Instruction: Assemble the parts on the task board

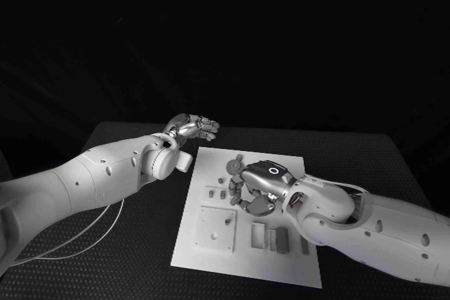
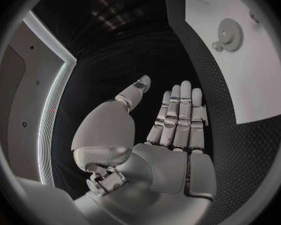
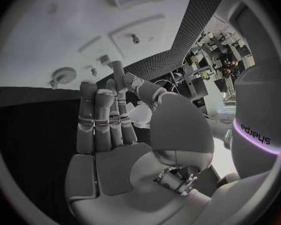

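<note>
1. Table (image 1: 112, 261) is lying black under everything, with the task board (image 1: 281, 170) sitting near its middle, long side running from near edge to far edge.
2. Left arm (image 1: 84, 179) is coming in over the table's left side; right arm (image 1: 384, 225) is crossing the middle of the board's right edge.
3. Left hand (image 1: 192, 127) is hovering just past the board's far left corner, off the board. In the left wrist view the left hand's fingers (image 2: 178, 120) are lying straight and side by side, thumb apart, holding nothing.
4. Right hand (image 1: 258, 186) is hanging over the board's middle. In the right wrist view its fingers (image 3: 103, 120) are extending upright, pressed close together, thumb closed against them, most likely on a small part. Contact with the board — cannot tell.
5. Square plate (image 1: 216, 228) is lying flat at the board's near left part.
6. Three narrow rectangular parts (image 1: 272, 237) are sitting in a row just right of the plate, along the near edge.
7. Gear (image 2: 230, 33) is resting flat on the board toward the far edge, a smaller round piece (image 2: 218, 46) touching its rim.
8. Small parts (image 1: 220, 194) are sitting between the plate and the gear, left of the right hand; too small to tell what they are.
</note>
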You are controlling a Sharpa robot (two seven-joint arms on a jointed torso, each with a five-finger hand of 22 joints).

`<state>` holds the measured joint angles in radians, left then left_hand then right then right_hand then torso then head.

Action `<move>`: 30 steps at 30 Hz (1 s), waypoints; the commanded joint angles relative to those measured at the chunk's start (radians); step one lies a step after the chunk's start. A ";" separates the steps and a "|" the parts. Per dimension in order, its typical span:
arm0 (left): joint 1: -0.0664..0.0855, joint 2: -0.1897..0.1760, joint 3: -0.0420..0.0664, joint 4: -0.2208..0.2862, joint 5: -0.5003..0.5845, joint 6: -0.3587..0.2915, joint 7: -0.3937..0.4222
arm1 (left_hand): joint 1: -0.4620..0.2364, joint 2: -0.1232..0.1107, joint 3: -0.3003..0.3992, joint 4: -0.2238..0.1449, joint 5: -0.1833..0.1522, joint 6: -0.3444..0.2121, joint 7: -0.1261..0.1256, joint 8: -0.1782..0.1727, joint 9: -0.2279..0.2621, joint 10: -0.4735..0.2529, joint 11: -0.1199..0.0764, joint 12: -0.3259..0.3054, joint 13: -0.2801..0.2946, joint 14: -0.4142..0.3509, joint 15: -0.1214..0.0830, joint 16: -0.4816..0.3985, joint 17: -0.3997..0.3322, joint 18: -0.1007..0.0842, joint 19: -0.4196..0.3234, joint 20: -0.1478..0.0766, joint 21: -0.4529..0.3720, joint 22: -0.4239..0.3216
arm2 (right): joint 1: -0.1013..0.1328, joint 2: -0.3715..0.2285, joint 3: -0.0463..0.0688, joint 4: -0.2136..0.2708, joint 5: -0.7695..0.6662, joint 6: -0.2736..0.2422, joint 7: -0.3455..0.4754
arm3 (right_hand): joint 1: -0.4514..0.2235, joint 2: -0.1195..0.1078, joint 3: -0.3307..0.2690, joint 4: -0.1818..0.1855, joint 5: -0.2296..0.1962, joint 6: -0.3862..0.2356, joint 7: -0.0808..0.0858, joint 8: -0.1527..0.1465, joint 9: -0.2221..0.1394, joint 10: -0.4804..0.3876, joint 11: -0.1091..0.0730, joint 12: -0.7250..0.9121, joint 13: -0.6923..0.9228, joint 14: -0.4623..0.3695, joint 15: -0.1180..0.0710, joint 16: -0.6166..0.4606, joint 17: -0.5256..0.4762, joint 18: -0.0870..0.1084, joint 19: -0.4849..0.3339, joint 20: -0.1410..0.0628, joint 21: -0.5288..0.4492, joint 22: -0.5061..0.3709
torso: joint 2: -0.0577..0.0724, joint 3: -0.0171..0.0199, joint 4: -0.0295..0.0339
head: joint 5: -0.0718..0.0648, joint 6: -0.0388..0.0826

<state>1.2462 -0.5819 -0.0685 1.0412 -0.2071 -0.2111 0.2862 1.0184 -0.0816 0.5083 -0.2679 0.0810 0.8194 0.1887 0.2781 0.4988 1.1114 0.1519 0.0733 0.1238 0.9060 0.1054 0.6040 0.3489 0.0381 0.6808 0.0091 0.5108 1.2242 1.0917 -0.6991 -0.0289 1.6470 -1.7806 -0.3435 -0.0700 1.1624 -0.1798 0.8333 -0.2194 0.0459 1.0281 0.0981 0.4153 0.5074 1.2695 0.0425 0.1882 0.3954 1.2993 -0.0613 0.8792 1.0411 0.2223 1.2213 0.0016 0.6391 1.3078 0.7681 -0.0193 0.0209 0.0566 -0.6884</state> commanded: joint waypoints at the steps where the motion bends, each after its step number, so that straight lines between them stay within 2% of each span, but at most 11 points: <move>1: 0.001 0.006 0.001 -0.007 0.009 0.011 0.013 | 0.000 0.010 -0.006 -0.001 -0.002 -0.008 0.000 0.005 -0.001 -0.004 0.003 0.005 -0.001 0.002 0.007 -0.005 0.002 0.011 0.007 0.003 -0.006 0.001 | -0.013 0.027 -0.006 -0.004 0.006 -0.010 0.022 | 0.002 0.006 0.001 -0.001 0.003 0.007 0.000 0.002 -0.001 0.030 -0.011 0.005 0.006 -0.013 -0.016 0.007 -0.001 0.040 0.002 -0.006 0.005 0.025 | 0.001 -0.0002 0.0007 | 0.011 -0.006; 11: 0.001 0.014 0.001 -0.012 0.009 0.012 0.013 | 0.000 0.010 -0.006 -0.001 -0.002 -0.008 0.000 0.006 -0.001 -0.003 0.003 0.006 -0.002 0.002 0.007 -0.005 0.003 0.011 0.007 0.003 -0.006 0.001 | -0.057 0.094 -0.026 -0.027 -0.010 -0.009 0.027 | 0.002 0.006 0.000 -0.003 0.003 0.006 0.000 0.001 0.000 0.029 -0.011 0.005 0.008 -0.014 -0.016 0.008 -0.002 0.040 0.001 -0.007 0.008 0.025 | 0.001 -0.0005 0.0003 | 0.029 -0.014; 14: 0.001 0.016 0.001 -0.012 0.009 0.012 0.012 | 0.000 0.010 -0.006 -0.001 -0.002 -0.008 0.000 0.006 -0.001 -0.003 0.003 0.006 -0.002 0.002 0.007 -0.006 0.003 0.011 0.007 0.003 -0.007 0.002 | -0.066 0.105 -0.035 -0.036 -0.015 -0.005 0.027 | 0.002 0.006 0.000 -0.004 0.003 0.006 0.000 0.001 0.001 0.030 -0.011 0.005 0.008 -0.014 -0.016 0.009 -0.003 0.040 0.000 -0.007 0.009 0.025 | 0.002 0.0000 0.0001 | 0.033 -0.016; 18: 0.001 0.018 0.001 -0.012 0.009 0.013 0.012 | 0.000 0.010 -0.006 -0.001 -0.002 -0.008 0.000 0.006 -0.001 -0.003 0.003 0.006 -0.002 0.002 0.007 -0.006 0.004 0.011 0.007 0.003 -0.007 0.002 | -0.073 0.118 -0.051 -0.048 -0.027 -0.002 0.027 | 0.002 0.006 0.000 -0.006 0.003 0.005 0.000 0.001 0.002 0.030 -0.011 0.005 0.008 -0.014 -0.016 0.009 -0.003 0.040 0.000 -0.007 0.010 0.024 | 0.001 0.0008 -0.0002 | 0.038 -0.019; 26: 0.001 0.020 0.001 -0.011 0.009 0.015 0.012 | 0.000 0.010 -0.006 -0.001 -0.002 -0.008 0.000 0.006 -0.002 -0.003 0.003 0.006 -0.003 0.002 0.007 -0.007 0.004 0.011 0.007 0.003 -0.007 0.002 | -0.078 0.134 -0.068 -0.066 -0.086 -0.005 0.023 | 0.003 0.005 0.001 -0.008 0.003 0.005 0.000 0.001 0.003 0.029 -0.011 0.005 0.009 -0.014 -0.016 0.010 -0.004 0.040 -0.001 -0.007 0.012 0.024 | 0.001 0.0011 -0.0019 | 0.039 -0.023; 28: 0.001 0.020 0.001 -0.011 0.009 0.015 0.012 | -0.001 0.010 -0.007 -0.001 -0.002 -0.008 0.000 0.006 -0.002 -0.003 0.003 0.006 -0.003 0.002 0.007 -0.007 0.004 0.011 0.007 0.003 -0.007 0.002 | -0.082 0.137 -0.072 -0.072 -0.088 -0.005 0.024 | 0.003 0.005 0.002 -0.008 0.003 0.006 0.000 0.002 0.003 0.030 -0.011 0.005 0.010 -0.014 -0.016 0.011 -0.004 0.040 -0.001 -0.007 0.012 0.024 | 0.001 0.0010 -0.0016 | 0.039 -0.024; 30: 0.001 0.020 0.001 -0.010 0.009 0.016 0.012 | -0.001 0.010 -0.007 -0.001 -0.002 -0.008 0.000 0.006 -0.002 -0.003 0.003 0.006 -0.003 0.002 0.007 -0.007 0.005 0.011 0.007 0.003 -0.008 0.002 | -0.096 0.139 -0.074 -0.074 -0.092 -0.007 0.024 | 0.003 0.005 0.002 -0.009 0.003 0.006 0.000 0.002 0.003 0.030 -0.011 0.005 0.010 -0.014 -0.016 0.011 -0.004 0.040 -0.002 -0.007 0.013 0.024 | 0.001 0.0011 -0.0003 | 0.038 -0.024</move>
<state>1.2463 -0.5646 -0.0683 1.0286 -0.2039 -0.2101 0.2867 1.0185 -0.0815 0.5084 -0.2679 0.0810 0.8198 0.1891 0.2781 0.4980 1.1114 0.1519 0.0733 0.1221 0.9060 0.1054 0.6040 0.3525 0.0381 0.6808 0.0091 0.5070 1.2249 1.0051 -0.5621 -0.1006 1.5741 -1.8337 -0.3494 -0.0531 1.1626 -0.1801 0.8348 -0.2239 0.0463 1.0262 0.0997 0.4142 0.5090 1.2695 0.0425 0.1897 0.3962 1.2990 -0.0611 0.8866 1.0383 0.2201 1.2222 0.0010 0.6479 1.3073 0.7696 -0.0183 0.0195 0.0957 -0.7116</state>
